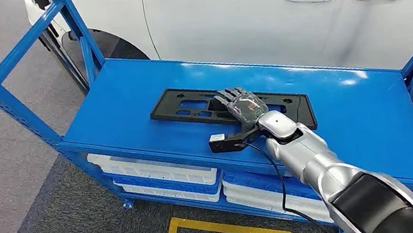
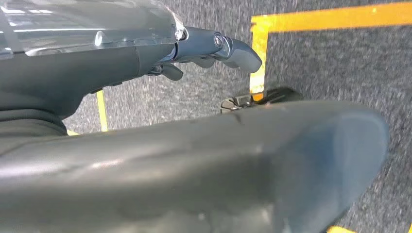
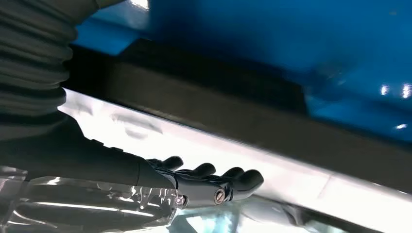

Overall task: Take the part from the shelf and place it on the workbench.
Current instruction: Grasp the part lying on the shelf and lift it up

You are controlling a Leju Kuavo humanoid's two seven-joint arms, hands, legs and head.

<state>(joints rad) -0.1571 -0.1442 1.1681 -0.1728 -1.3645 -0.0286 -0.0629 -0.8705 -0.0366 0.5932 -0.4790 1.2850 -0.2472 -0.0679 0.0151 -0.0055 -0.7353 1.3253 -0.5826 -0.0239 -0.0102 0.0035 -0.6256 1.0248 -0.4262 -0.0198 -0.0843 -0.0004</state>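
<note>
part [image 1: 191, 106], a flat black slotted frame, lay lengthwise on the top deck of the blue shelf [image 1: 129, 93], near the middle of its depth. right hand [image 1: 243, 107] rested on the part's middle, fingers stretched forward over it and lying close together; whether they gripped the part could not be told. in the right wrist view the fingers [image 3: 233, 177] lay side by side, extended, with the part's dark edge [image 3: 218, 97] beside them. left hand [image 2: 214, 48] hung over grey carpet [image 2: 330, 63] with yellow tape lines [image 2: 330, 17], fingers nearly straight and holding nothing. white bins [image 1: 157, 174] sat on the lower tier, a white car [image 1: 250, 8] stood behind.
</note>
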